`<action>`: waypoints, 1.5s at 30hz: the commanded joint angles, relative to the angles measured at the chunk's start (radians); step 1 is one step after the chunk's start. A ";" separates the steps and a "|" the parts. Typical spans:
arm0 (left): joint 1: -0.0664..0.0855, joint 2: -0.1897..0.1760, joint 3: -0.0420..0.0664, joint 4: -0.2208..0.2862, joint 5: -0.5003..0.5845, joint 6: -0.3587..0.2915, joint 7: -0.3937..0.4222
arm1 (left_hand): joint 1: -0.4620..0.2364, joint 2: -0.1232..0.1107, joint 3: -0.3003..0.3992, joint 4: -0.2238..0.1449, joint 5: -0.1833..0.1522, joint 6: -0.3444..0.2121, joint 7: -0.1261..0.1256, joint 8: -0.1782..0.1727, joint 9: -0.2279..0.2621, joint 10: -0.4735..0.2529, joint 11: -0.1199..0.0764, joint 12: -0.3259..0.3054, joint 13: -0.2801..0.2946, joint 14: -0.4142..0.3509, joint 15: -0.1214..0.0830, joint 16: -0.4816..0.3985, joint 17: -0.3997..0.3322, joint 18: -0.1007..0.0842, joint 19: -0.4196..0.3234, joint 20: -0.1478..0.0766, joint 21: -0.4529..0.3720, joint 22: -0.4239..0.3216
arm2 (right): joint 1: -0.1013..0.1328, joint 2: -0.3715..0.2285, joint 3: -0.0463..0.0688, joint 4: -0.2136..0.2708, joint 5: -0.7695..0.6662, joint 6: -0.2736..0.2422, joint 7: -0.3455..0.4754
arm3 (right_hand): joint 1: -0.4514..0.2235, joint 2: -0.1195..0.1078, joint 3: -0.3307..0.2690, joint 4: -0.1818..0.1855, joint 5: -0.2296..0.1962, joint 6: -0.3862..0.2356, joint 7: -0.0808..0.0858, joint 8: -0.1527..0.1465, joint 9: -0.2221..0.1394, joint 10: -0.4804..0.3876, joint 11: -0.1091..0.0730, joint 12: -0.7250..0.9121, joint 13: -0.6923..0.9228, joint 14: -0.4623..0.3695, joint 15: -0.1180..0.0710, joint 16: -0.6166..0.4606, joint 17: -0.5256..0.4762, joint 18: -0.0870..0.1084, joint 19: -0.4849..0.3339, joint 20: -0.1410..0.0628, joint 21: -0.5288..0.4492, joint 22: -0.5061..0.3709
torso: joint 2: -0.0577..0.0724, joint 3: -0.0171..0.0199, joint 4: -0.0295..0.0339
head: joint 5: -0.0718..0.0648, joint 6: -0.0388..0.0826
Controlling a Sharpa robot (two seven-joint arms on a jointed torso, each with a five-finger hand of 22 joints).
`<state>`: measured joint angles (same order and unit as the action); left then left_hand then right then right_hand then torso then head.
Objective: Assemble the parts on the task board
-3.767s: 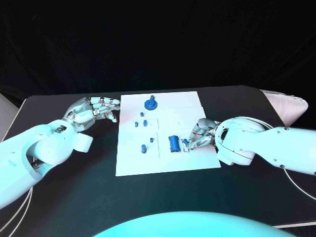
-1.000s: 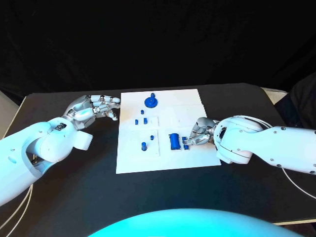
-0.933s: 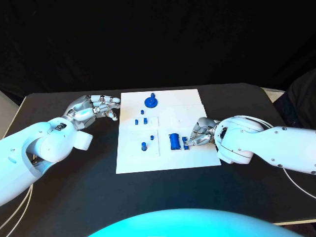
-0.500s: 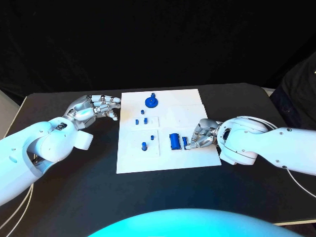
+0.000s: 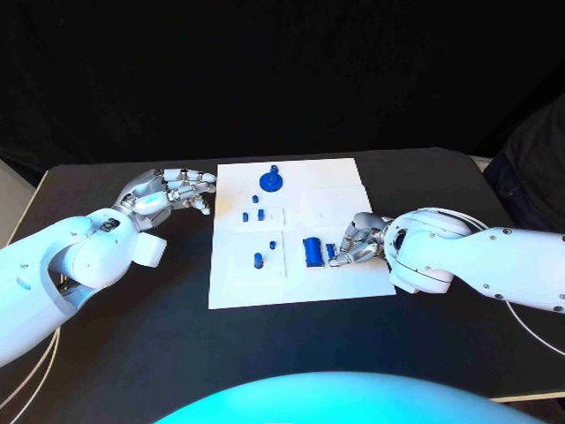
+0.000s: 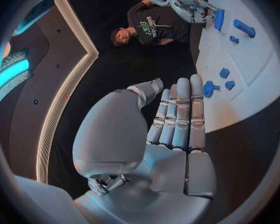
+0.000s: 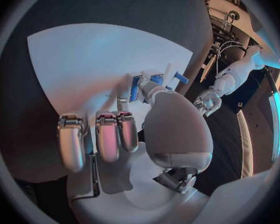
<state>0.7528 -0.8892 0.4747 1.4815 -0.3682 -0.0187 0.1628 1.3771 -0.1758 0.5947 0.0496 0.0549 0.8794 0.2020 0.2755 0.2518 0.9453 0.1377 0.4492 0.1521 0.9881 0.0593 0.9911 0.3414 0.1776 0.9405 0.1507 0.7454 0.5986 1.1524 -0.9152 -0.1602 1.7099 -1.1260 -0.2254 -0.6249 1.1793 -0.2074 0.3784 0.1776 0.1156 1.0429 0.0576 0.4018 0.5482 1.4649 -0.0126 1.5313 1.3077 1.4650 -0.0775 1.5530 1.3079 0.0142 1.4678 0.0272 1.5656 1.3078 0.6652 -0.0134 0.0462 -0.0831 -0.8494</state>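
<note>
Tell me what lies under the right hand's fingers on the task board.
The right hand sits over a small blue part beside the larger blue block; whatever else lies beneath is covered.

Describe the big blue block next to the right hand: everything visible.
The big blue block is a dark blue oblong, matte and plastic-looking, the largest of the parts. It lies lengthwise on the white task board, in its near right area. The right hand is at its right side, fingertips at a smaller blue piece beside it; whether they touch the block is unclear.
</note>
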 commanded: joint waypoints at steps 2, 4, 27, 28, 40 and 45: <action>-0.001 0.002 0.001 0.001 -0.002 0.016 0.005 | 0.000 0.003 0.007 0.001 -0.001 -0.004 0.000 0.005 0.002 -0.006 -0.003 0.005 -0.001 -0.007 0.002 -0.006 0.001 0.006 0.005 0.001 -0.005 -0.001 | -0.005 0.003 -0.001 -0.004 -0.027 0.021 -0.003 | 0.022 0.002 0.008 -0.009 -0.002 0.003 -0.005 0.005 -0.001 0.083 -0.008 -0.004 0.238 0.100 -0.006 0.006 0.239 -0.014 0.103 -0.005 0.005 0.263 | -0.001 -0.0004 -0.0011 | 0.000 0.001; -0.001 0.002 0.001 0.001 -0.002 0.016 0.006 | 0.000 0.003 0.007 0.001 -0.001 -0.004 0.000 0.005 0.002 -0.006 -0.003 0.005 -0.001 -0.007 0.002 -0.006 0.001 0.006 0.005 0.001 -0.005 -0.001 | -0.006 0.003 -0.001 -0.005 -0.031 0.019 -0.002 | 0.027 0.002 0.010 -0.012 -0.003 0.003 -0.006 0.005 -0.002 0.083 -0.008 -0.004 0.238 0.100 -0.006 0.006 0.239 -0.014 0.103 -0.005 0.005 0.263 | -0.001 -0.0004 -0.0011 | 0.000 0.001; -0.003 0.013 0.000 -0.016 0.000 0.011 0.014 | 0.000 0.005 0.008 0.001 -0.002 -0.004 0.000 0.005 0.002 -0.007 -0.003 0.006 -0.001 -0.007 0.002 -0.006 0.002 0.006 0.006 0.001 -0.005 -0.001 | 0.001 -0.009 0.012 -0.054 0.162 -0.217 0.217 | -0.005 -0.005 -0.074 0.064 0.077 -0.026 0.012 -0.005 -0.013 0.078 0.006 -0.012 0.234 0.098 0.004 -0.001 0.228 -0.010 0.101 0.001 -0.017 0.256 | -0.005 -0.0046 -0.0051 | 0.002 0.027; -0.004 0.014 0.000 -0.019 0.001 0.010 0.015 | 0.000 0.005 0.008 0.001 -0.002 -0.004 0.000 0.005 0.002 -0.007 -0.003 0.006 -0.001 -0.007 0.002 -0.006 0.002 0.006 0.006 0.001 -0.005 -0.001 | 0.002 -0.008 0.013 -0.063 0.179 -0.224 0.231 | -0.007 -0.006 -0.076 0.066 0.078 -0.027 0.012 -0.005 -0.013 0.078 0.007 -0.012 0.233 0.098 0.004 -0.001 0.227 -0.010 0.100 0.001 -0.019 0.256 | -0.006 -0.0058 -0.0058 | 0.002 0.030; -0.004 0.060 -0.004 -0.092 0.034 -0.075 0.074 | -0.015 -0.001 0.014 0.018 -0.002 -0.014 0.002 0.010 0.003 -0.009 0.001 0.019 -0.003 -0.065 0.014 -0.077 -0.024 0.004 -0.040 0.013 -0.067 -0.035 | 0.005 0.077 0.020 -0.280 0.539 -0.336 0.665 | 0.070 0.021 -0.076 0.073 0.100 -0.125 0.054 -0.041 -0.021 -0.128 0.044 -0.333 0.047 0.010 0.034 -0.182 -0.035 0.070 0.018 0.029 -0.489 0.098 | -0.036 -0.0215 -0.0161 | 0.020 0.076; -0.003 0.094 -0.009 -0.139 0.064 -0.138 0.127 | -0.032 -0.017 0.047 0.055 -0.001 -0.045 -0.005 0.024 0.012 0.006 0.015 -0.072 -0.058 -0.157 0.057 -0.352 -0.109 -0.004 -0.140 0.066 -0.295 -0.182 | 0.005 0.130 0.029 -0.403 0.712 -0.334 0.820 | 0.128 0.029 0.002 0.070 0.085 -0.165 0.065 -0.062 -0.045 -0.419 0.052 -0.876 -0.345 -0.198 0.049 -0.580 -0.438 0.171 -0.149 0.045 -1.251 -0.262 | -0.048 -0.0197 -0.0139 | 0.031 0.107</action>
<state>0.7502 -0.7993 0.4656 1.3493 -0.3427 -0.0891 0.2180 1.3493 -0.1930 0.6380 0.1016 0.0549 0.8410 0.2001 0.2989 0.2653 0.9509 0.1544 0.3833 0.0981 0.8494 0.1094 0.6612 0.2406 0.1775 0.8178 0.2117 0.4676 0.4252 1.1572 -0.7904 -0.1324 1.3234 -0.6004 -0.5299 -0.0031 1.3025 -0.1804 0.3778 0.2474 0.2013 0.8803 0.1235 0.3414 0.5039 1.0758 0.0485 0.6807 0.9768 1.2786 -0.0275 0.9949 0.8934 0.1762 1.3314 0.0725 0.3818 1.0705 0.6266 -0.0333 0.0316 -0.0575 -0.7587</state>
